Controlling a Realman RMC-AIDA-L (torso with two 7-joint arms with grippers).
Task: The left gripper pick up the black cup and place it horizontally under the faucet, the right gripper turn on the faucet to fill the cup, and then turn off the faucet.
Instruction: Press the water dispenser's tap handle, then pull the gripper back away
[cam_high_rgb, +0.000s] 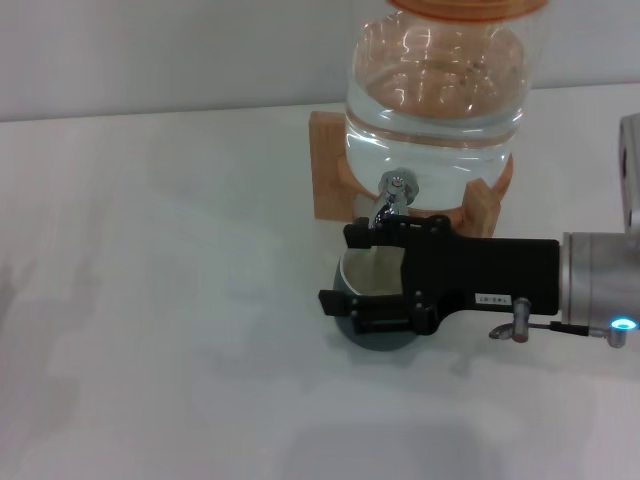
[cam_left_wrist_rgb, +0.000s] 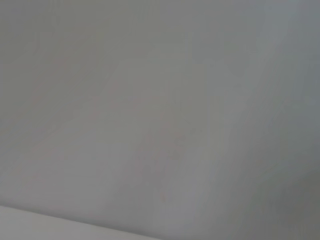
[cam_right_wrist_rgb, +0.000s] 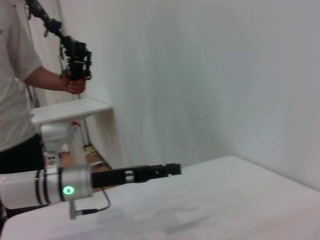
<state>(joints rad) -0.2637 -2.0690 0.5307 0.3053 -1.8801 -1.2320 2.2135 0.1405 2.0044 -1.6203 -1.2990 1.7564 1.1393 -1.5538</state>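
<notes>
Right arm (cam_high_rgb: 500, 275) reaches in from the robot's right, flat black forearm level and pointing toward its left. The silver wrist section (cam_high_rgb: 590, 290) carries a lit blue-green ring. Right gripper (cam_high_rgb: 338, 268) has its jaws spread wide, one finger farther from the body, one nearer. Left arm (cam_right_wrist_rgb: 55, 185) shows only in the right wrist view, stretched out level above the desk (cam_right_wrist_rgb: 225, 200), green light on, left gripper (cam_right_wrist_rgb: 172, 169) at its tip.

My right black matt plastic claw (cam_high_rgb: 362, 277), on a brushed silver metal wrist. Squat dark charcoal cup (cam_high_rgb: 372, 303): matt outside, smooth cream inside. Small polished chrome faucet (cam_high_rgb: 391, 199), glossy. Clear glass water jar (cam_high_rgb: 436, 100), smooth, reflective. Light raw-wood stand (cam_high_rgb: 327, 165), unvarnished. White desk (cam_high_rgb: 160, 300), smooth, matt.
</notes>
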